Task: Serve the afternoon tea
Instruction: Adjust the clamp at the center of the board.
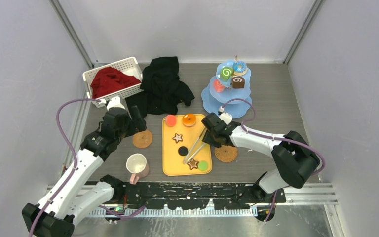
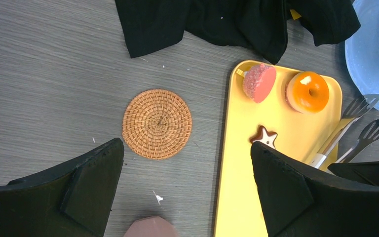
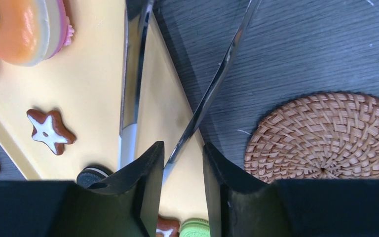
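On the yellow tray's (image 3: 89, 89) right edge, the right pincer (image 3: 182, 148) sits narrow around one arm of the tongs (image 3: 131, 74), which may twist free. The left pincer (image 2: 186, 144) is wide.

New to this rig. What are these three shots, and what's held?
Two robot arms bolted at the near edge of a table. The wide shot is from a fixed overhead camera; the other two from wrist cameras, that arm's fingers in view. On the table: a yellow tray of toy sweets, a pale-blue tiered stand with more, a mug, two woven coasters, black cloth, a basket. The left end effector is open and empty. The right end effector straddles one arm of the metal tongs; a gap shows, so no firm grip yet.
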